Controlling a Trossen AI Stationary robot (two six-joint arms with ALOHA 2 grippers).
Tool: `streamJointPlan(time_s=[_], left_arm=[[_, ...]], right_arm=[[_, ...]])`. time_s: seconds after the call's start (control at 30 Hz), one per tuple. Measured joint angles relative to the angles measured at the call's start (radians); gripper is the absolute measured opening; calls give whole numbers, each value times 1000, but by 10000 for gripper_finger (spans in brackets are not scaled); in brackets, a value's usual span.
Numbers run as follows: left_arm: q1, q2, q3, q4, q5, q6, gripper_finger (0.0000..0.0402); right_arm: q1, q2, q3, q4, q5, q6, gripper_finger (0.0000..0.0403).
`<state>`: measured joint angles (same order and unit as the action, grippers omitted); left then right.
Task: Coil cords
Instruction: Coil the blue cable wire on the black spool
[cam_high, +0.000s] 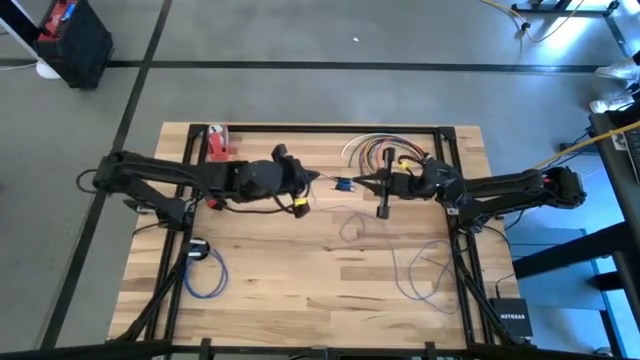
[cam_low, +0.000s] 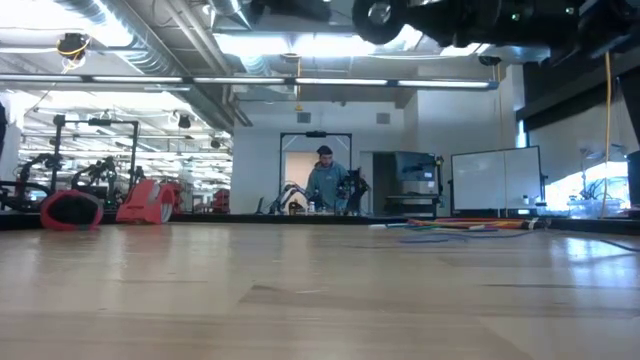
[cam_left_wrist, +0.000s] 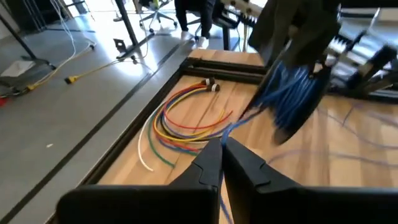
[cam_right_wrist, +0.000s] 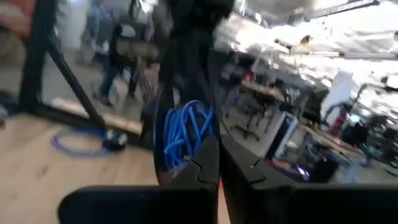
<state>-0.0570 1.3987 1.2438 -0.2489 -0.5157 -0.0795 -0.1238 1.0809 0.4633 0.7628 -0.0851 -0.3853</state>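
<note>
Above the table's middle hangs a small coil of blue cord (cam_high: 343, 184) (cam_left_wrist: 289, 93) (cam_right_wrist: 186, 134), between my two grippers. My right gripper (cam_high: 362, 183) (cam_right_wrist: 217, 149) comes from the right and is shut on the black rim of the coil's spool. My left gripper (cam_high: 320, 180) (cam_left_wrist: 222, 144) comes from the left and is shut on a blue strand that leads out of the coil. More blue cord (cam_high: 420, 270) lies loose on the table at the near right; whether it joins the coil, I cannot tell. My left gripper pinches one blue strand (cam_left_wrist: 231, 127) between its two fingertips, a short way from the coil. The fingers come roughly level from the table's left. The strand runs up to the coil, clear of the table. My right gripper is shut on the black rim of the spool that holds the coil's loops (cam_right_wrist: 189, 152), which bunch just beyond its fingertips. It comes roughly level from the table's right. The coil hangs clear of the table. The fingers hide the place of contact.
A fan of red, orange, yellow and white cords (cam_high: 375, 150) (cam_left_wrist: 180, 121) lies at the far right. A pale cord (cam_high: 350, 225) lies mid-table. A coiled blue cord with a black disc (cam_high: 205, 268) is at the near left, a red object (cam_high: 218, 142) at the far left.
</note>
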Motion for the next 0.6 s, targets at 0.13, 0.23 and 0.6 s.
streamJointPlan(time_s=[0.13, 0.23, 0.6], left_arm=[[-2, -13, 0, 23, 6, -50, 4], [-2, 7, 0, 104, 32, -76, 6], [0, 197, 0, 315, 39, -51, 7]], right_arm=[[0, 0, 26, -124, 148, -62, 7], [0, 1, 38, -168, 223, -94, 7], [-1, 71, 50, -181, 306, -86, 3]])
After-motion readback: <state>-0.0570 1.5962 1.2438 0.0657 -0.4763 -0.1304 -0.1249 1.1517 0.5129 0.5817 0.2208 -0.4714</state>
